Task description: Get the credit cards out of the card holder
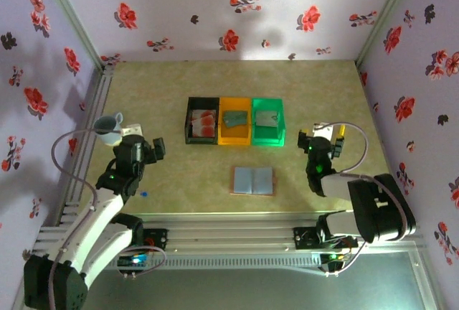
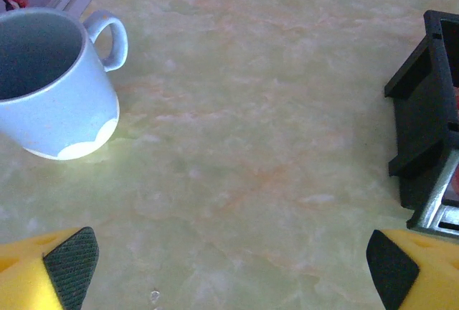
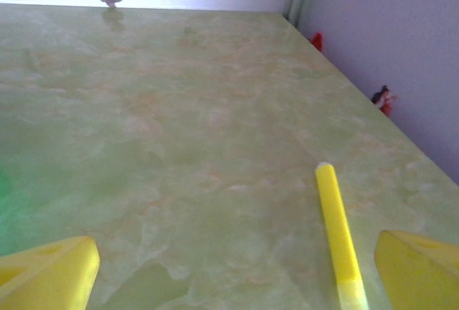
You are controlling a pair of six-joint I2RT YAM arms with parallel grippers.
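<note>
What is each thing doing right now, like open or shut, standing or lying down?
card holder: open, lying flat, blue-grey inside facing up.
credit cards: still in the holder.
mug: standing upright.
yellow stick: lying flat.
left claw: open, holding nothing.
right claw: open, holding nothing.

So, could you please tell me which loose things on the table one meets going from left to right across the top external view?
light blue mug → black bin → orange bin → green bin → yellow stick
</note>
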